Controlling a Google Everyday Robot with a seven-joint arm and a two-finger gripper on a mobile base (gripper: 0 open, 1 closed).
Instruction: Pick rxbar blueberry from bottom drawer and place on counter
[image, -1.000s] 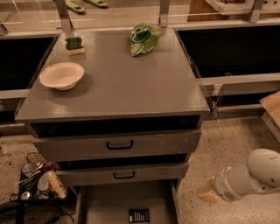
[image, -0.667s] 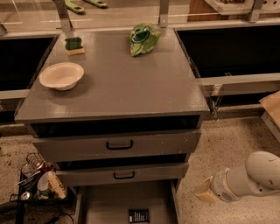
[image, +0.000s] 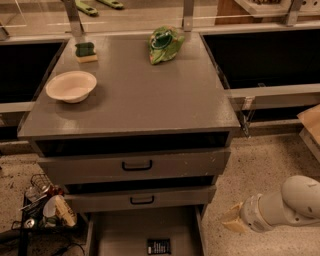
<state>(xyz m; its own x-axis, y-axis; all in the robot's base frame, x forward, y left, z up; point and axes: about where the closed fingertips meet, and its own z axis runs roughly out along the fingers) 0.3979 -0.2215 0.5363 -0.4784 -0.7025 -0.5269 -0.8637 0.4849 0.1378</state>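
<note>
The rxbar blueberry (image: 158, 246), a small dark wrapper with white print, lies flat on the floor of the open bottom drawer (image: 120, 232), near its front edge. The grey counter (image: 140, 100) tops the cabinet above it. My gripper (image: 233, 219) shows as a tan tip on the white arm at the lower right. It hangs over the speckled floor, to the right of the drawer and apart from the bar, with nothing in it that I can see.
On the counter stand a white bowl (image: 71, 85) at the left, a green bag (image: 164, 44) at the back and a sponge (image: 85, 51). Two shut drawers with black handles (image: 137, 165) sit above the open one. A wire basket of clutter (image: 42, 205) stands on the floor at the left.
The arm at the lower right has shifted very slightly downward. The bar, the drawer and the things on the counter have not moved.
</note>
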